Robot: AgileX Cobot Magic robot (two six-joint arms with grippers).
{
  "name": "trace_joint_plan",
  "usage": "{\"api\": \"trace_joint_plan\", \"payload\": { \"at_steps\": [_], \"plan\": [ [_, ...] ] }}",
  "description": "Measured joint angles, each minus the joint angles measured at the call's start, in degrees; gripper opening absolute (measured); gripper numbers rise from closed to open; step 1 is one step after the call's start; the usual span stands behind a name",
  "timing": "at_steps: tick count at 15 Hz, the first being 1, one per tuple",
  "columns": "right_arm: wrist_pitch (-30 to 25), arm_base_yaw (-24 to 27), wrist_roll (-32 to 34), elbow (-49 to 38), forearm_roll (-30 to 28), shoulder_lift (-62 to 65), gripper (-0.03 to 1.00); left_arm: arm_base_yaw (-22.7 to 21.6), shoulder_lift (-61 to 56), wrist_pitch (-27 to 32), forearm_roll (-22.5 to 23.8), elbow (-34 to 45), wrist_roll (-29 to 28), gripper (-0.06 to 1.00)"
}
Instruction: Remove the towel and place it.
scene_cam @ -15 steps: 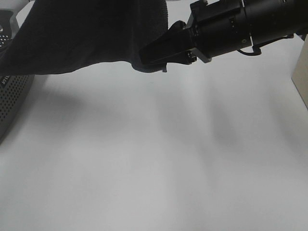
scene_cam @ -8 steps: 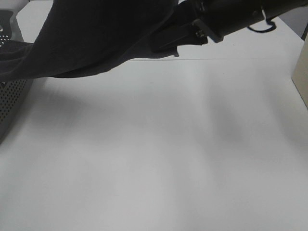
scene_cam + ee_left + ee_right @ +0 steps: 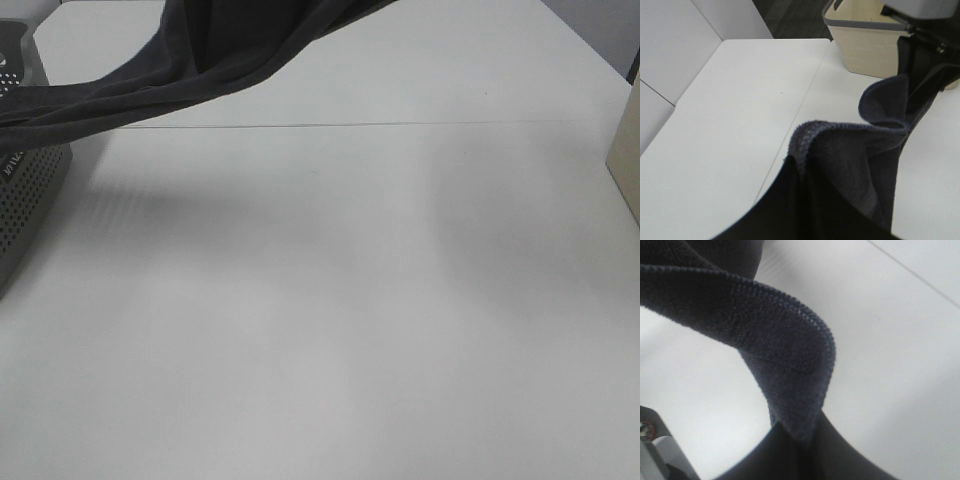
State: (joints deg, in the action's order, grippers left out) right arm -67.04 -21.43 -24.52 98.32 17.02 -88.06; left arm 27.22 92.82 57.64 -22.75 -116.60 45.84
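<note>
The dark navy towel (image 3: 215,50) hangs in the air across the top left of the exterior view. One end trails down onto the grey perforated basket (image 3: 25,190). Neither gripper shows in that view. In the left wrist view my left gripper (image 3: 801,176) is shut on a bunched edge of the towel (image 3: 855,145), which spreads away over the white table (image 3: 730,115). My right gripper (image 3: 801,436) pinches a stitched hem of the towel (image 3: 765,325), which curls up in a loop from the jaws.
A beige bin (image 3: 627,150) stands at the table's right edge, also seen as the beige bin (image 3: 875,45) with a grey rim. A thin seam (image 3: 400,124) crosses the white table (image 3: 330,320).
My right gripper has risen with the towel and left the top of the exterior view. The towel's lower edge has lifted and now stretches up from the basket.
</note>
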Motion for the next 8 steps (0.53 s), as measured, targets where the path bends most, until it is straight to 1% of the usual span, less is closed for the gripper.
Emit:
{"api": "trace_joint_plan", "payload": {
  "at_steps": [1, 3, 4, 5, 7, 8],
  "plan": [
    [-1.0, 0.0, 0.6, 3.2, -3.8, 0.0, 0.01, 0.0, 0.0, -2.1, 0.5, 0.0, -0.1, 0.00],
    [-1.3, 0.0, 1.3, 10.5, -9.0, -1.7, 0.01, 0.1, 0.0, -7.8, 2.5, 0.0, 0.8, 0.00],
    [-1.3, 0.0, 1.3, 12.5, -10.3, -2.3, 0.01, 0.1, 0.0, -9.7, 2.8, 0.0, 0.9, 0.00],
    [-1.3, 0.0, 1.3, 16.0, -12.5, -3.6, 0.01, 0.1, 0.0, -13.2, 3.6, 0.0, 1.0, 0.00],
    [0.0, 0.0, 1.4, 22.1, -16.5, -6.0, 0.01, 0.1, 0.0, -17.4, 5.3, 0.0, 1.2, 0.00],
    [2.1, 0.0, 1.4, 25.1, -18.6, -7.7, 0.01, 0.1, 0.3, -19.3, 7.7, 0.0, 1.2, 0.00]
  ]
}}
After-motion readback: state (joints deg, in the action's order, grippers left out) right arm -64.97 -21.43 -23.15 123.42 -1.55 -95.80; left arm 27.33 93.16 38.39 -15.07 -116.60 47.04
